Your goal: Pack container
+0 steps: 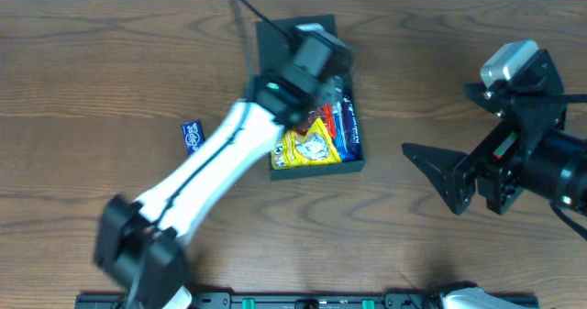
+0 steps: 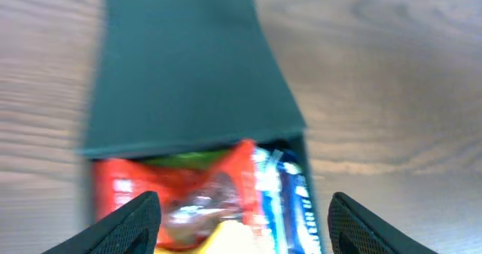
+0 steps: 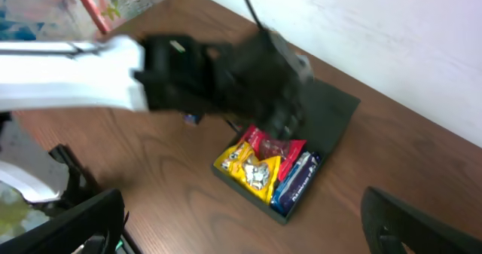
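Hovering over container [image 1: 316,170], left gripper [image 2: 245,212] spread; lettering on packets [image 1: 312,144] blurred

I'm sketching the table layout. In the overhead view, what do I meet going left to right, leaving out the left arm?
small blue packet → container → right arm

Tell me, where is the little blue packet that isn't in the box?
In the overhead view the small blue packet lies alone on the table, to the left of the container and just beside the left arm.
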